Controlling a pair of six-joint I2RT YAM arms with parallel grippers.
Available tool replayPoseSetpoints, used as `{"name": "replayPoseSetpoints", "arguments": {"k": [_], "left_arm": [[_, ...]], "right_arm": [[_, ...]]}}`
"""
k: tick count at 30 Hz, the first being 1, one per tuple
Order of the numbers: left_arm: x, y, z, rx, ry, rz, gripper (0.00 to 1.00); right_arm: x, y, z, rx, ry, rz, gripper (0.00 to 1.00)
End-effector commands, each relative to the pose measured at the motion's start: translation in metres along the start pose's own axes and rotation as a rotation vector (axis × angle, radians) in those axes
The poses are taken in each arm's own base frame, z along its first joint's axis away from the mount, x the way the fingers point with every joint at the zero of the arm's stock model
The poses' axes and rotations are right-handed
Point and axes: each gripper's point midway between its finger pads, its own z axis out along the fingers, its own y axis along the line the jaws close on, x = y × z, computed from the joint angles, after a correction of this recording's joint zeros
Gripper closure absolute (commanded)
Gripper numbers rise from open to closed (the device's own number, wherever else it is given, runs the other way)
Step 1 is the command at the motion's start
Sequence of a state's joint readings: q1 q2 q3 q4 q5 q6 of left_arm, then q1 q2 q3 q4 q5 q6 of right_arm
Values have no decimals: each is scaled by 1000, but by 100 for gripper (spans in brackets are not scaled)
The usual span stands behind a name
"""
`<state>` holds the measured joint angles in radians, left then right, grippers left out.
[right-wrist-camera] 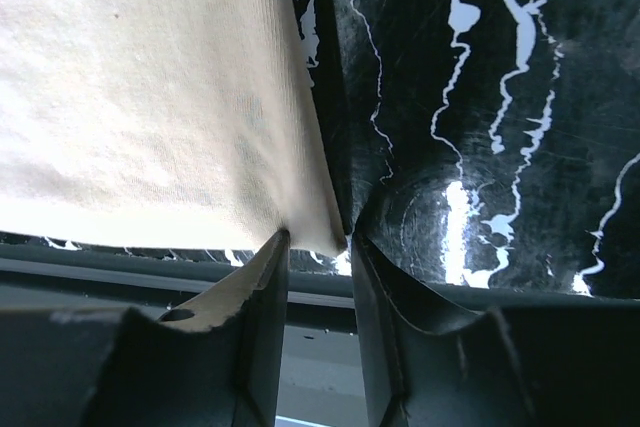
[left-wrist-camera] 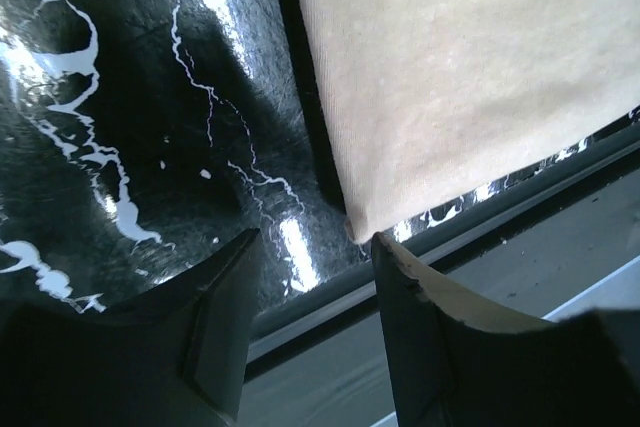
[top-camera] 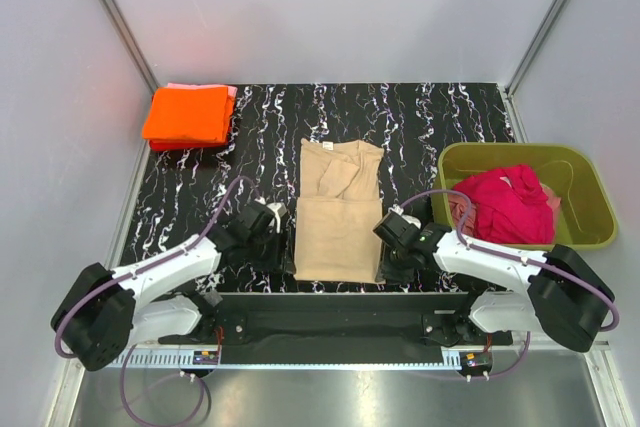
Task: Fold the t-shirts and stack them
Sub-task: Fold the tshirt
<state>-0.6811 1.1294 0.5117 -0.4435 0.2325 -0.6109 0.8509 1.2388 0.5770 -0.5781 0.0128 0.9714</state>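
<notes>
While the tan t-shirt [top-camera: 338, 212] lies folded, long axis from the bench [top-camera: 420, 117] near edge to far, collar far, left gripper [left-wrist-camera: 316, 239] and right gripper [right-wrist-camera: 320, 241] stand spread at its near corners.

Paired robot arms seen from above, left arm [top-camera: 165, 269] at 7 o'clock, right arm [top-camera: 490, 259] at 5 o'clock. Sheathed in glossy white shells, broken up by bulky rounded black joints. Looped with a lilac cable [top-camera: 435, 193] apiece. Bolted to a black base rail [top-camera: 330, 322] at 6 o'clock, edged below by a pale slotted strip [top-camera: 330, 359]. Up close, left gripper [left-wrist-camera: 315, 242] and right gripper [right-wrist-camera: 318, 232] alike: dark matte wedge-shaped fingers [left-wrist-camera: 215, 337], one per pair showing pale tan along an edge.
</notes>
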Motion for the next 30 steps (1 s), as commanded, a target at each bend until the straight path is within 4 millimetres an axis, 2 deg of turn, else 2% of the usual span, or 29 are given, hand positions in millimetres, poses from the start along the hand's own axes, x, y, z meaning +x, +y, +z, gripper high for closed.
{"name": "replayPoseSetpoints", "arguments": {"k": [1, 8, 14, 19, 27, 28, 30], "left_arm": [[-10, -19, 5, 102, -75, -32, 47], [4, -30, 8, 145, -47, -39, 48], [11, -25, 9, 132, -46, -43, 49], [22, -18, 14, 115, -26, -59, 51], [22, -19, 19, 120, -23, -62, 55], [22, -19, 20, 122, -22, -60, 56], [23, -19, 21, 123, -19, -59, 60]], "right_arm": [[4, 4, 6, -12, 5, 12, 64], [6, -2, 8, 1, 0, 11, 75], [8, -2, 4, -14, 4, 11, 67], [12, -8, 2, -5, 13, 14, 66], [14, -11, 2, -7, 5, 14, 66], [13, -11, 2, -5, 2, 14, 67], [11, -11, 2, 0, -2, 10, 80]]}}
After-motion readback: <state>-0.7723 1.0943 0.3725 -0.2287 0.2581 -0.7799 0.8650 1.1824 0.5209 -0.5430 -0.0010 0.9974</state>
